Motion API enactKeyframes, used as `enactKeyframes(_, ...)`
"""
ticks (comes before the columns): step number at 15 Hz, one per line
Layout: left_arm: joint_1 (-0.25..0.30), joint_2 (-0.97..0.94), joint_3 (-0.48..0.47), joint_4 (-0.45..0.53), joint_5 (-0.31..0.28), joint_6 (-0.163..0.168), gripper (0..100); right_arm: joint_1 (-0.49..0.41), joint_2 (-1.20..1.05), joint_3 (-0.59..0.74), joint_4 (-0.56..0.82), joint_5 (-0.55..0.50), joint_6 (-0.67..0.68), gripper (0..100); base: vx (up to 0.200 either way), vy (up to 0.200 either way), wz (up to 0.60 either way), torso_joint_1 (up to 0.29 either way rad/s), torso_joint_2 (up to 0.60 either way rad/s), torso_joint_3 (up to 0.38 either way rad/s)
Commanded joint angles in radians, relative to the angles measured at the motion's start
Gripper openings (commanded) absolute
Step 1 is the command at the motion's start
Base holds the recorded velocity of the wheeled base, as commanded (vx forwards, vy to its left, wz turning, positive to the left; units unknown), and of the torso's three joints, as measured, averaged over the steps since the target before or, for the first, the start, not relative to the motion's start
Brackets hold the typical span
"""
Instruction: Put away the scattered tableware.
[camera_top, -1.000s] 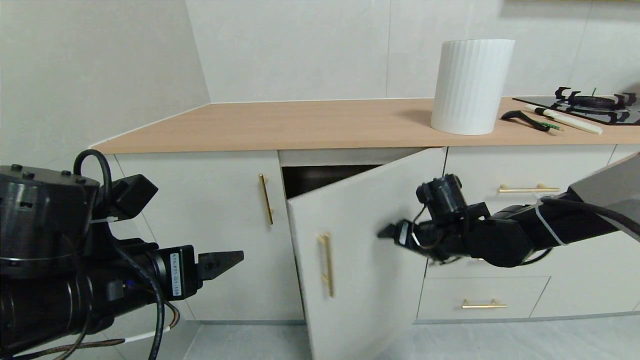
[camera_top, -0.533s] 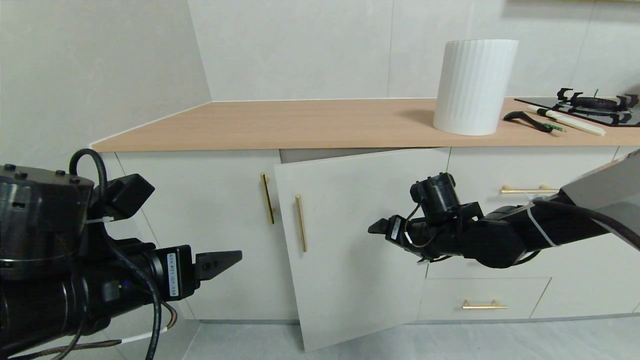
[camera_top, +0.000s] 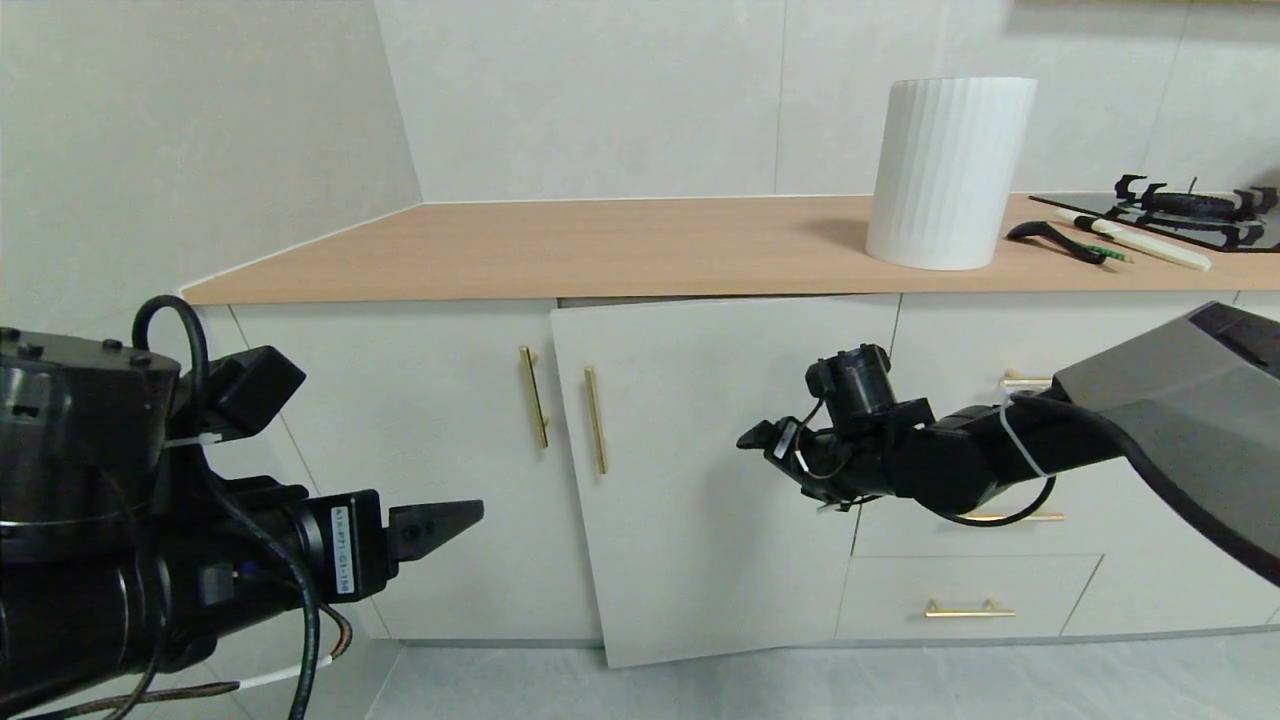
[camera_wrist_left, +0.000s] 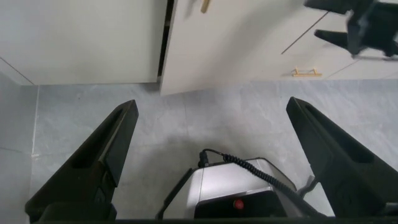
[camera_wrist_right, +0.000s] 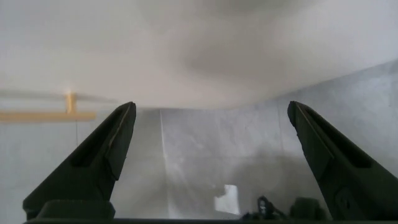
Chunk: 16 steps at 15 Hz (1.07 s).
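Observation:
The white cabinet door (camera_top: 700, 470) under the wooden counter (camera_top: 560, 250) stands almost closed, its lower edge still slightly out. My right gripper (camera_top: 752, 438) is open and rests against the door's front face, right of its gold handle (camera_top: 596, 420). The right wrist view has the door panel (camera_wrist_right: 199, 50) close ahead between the spread fingers (camera_wrist_right: 99, 155). My left gripper (camera_top: 450, 520) hangs open and holding nothing, low at the left in front of the neighbouring door. A black-handled utensil (camera_top: 1050, 238) and a white utensil (camera_top: 1140, 240) lie on the counter at the right.
A tall white ribbed canister (camera_top: 950, 170) stands on the counter. A black stove top (camera_top: 1190, 205) is at the far right. Drawers with gold handles (camera_top: 968, 608) sit right of the door. Grey floor (camera_wrist_left: 205, 143) lies below the left gripper.
The cabinet door has swung from half open to nearly closed, with my right gripper following it leftward and inward. The left arm has stayed in place.

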Motion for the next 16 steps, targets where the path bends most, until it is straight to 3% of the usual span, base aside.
enactKeyframes(1, 0.000, 0.000, 0.001, 0.000, 0.000, 0.000, 100, -0.025, 0.055, -0.050, 0.003, 0.001, 0.028, 100, 0.000, 0.000, 0.00, 0.000, 0.00, 0.000)
enactKeyframes(16, 0.000, 0.003, 0.002, 0.000, 0.000, 0.000, 100, -0.111, 0.155, -0.195, 0.006, -0.082, 0.122, 100, 0.000, 0.000, 0.00, 0.000, 0.00, 0.000)
